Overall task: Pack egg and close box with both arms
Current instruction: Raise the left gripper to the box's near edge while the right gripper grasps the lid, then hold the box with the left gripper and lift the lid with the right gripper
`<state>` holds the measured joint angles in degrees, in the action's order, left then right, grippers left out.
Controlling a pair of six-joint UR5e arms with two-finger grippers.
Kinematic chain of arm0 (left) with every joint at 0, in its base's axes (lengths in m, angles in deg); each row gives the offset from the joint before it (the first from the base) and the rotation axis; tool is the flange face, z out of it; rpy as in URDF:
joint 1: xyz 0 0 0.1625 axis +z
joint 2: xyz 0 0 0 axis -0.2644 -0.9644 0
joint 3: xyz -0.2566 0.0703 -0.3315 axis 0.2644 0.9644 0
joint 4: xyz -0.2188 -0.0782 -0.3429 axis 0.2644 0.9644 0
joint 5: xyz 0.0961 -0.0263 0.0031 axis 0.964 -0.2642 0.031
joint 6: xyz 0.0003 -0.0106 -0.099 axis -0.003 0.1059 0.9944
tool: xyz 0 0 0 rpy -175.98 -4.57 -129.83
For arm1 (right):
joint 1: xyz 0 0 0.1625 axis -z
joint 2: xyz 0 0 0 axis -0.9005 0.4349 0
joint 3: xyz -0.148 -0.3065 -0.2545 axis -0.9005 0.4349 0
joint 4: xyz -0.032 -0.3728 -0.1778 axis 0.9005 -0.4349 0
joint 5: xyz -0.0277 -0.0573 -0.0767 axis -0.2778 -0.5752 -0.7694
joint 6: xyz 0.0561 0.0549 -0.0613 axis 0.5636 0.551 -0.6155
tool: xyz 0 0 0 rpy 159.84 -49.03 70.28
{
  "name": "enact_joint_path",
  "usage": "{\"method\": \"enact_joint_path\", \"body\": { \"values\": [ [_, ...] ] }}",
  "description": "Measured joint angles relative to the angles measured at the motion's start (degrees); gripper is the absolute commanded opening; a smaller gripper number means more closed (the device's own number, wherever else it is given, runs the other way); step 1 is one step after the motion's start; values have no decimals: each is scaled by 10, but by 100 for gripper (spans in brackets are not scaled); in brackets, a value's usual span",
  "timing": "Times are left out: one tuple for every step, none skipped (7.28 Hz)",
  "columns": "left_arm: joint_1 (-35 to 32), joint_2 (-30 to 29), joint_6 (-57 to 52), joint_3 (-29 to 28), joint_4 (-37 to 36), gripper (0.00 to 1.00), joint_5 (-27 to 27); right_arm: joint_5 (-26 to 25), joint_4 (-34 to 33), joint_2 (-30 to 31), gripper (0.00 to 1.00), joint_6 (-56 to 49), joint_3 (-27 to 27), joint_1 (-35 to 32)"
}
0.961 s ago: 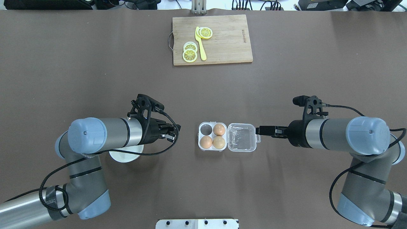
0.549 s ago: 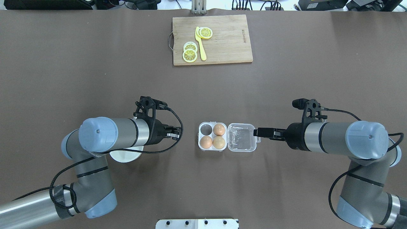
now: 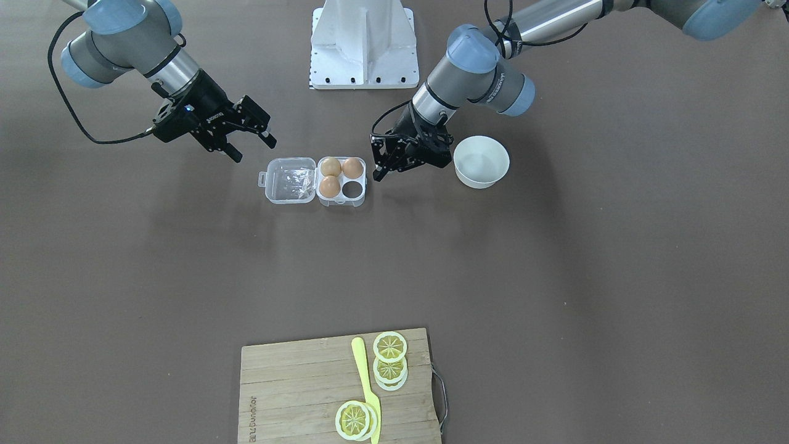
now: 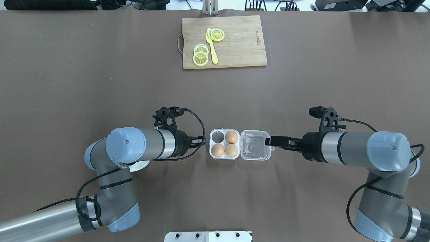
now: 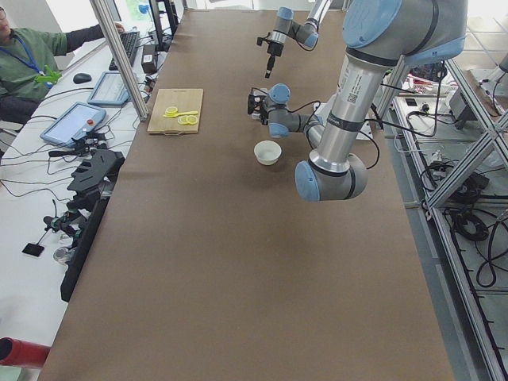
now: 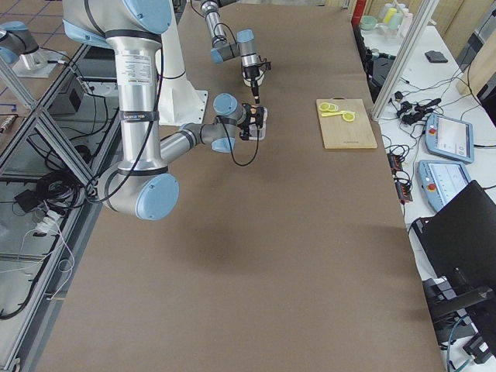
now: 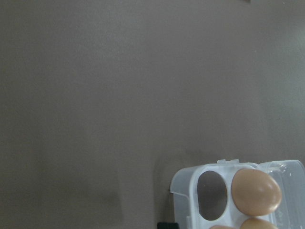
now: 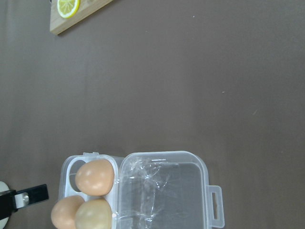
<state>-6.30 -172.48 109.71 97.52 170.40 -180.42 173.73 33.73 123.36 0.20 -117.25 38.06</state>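
The clear four-cell box (image 4: 224, 149) lies mid-table with its lid (image 4: 255, 149) folded open to the right. Three light-brown eggs (image 4: 231, 137) fill three cups; the far-left cup (image 4: 217, 136) is empty. My left gripper (image 4: 201, 142) is right at the box's left side, just off its wall; in the front view it (image 3: 376, 160) is shut and empty. My right gripper (image 4: 269, 141) reaches the lid's tab edge; in the front view it (image 3: 254, 151) is open and empty beside the tab (image 3: 263, 179). The right wrist view shows the eggs (image 8: 95, 177) and the lid (image 8: 162, 191).
A white bowl (image 3: 481, 161) stands just left of the box, behind my left gripper, and looks empty; my left forearm covers most of it from overhead. A wooden cutting board (image 4: 224, 42) with lemon slices and a yellow knife lies at the far edge.
My left arm has moved a little right, up to the box's left side. My right gripper has crept left to the lid's tab. The box and eggs have not moved.
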Motion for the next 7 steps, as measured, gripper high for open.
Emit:
{"method": "enact_joint_path", "body": {
  "values": [
    [2,-6,13,-10,4,0,0,0,23,0,94,9,7,3],
    [4,-9,17,-17,9,0,0,-1,49,0,88,17,18,6],
    [4,-10,18,-19,14,0,0,-1,71,0,79,27,30,8],
    [4,-10,17,-20,16,0,0,-2,88,0,76,42,40,9],
    [4,-10,16,-20,17,0,0,-5,96,0,76,53,48,10],
    [4,-10,15,-20,17,0,0,-10,99,1,72,61,55,11],
    [4,-9,14,-20,17,0,0,-15,100,1,66,64,62,13]
  ]
}}
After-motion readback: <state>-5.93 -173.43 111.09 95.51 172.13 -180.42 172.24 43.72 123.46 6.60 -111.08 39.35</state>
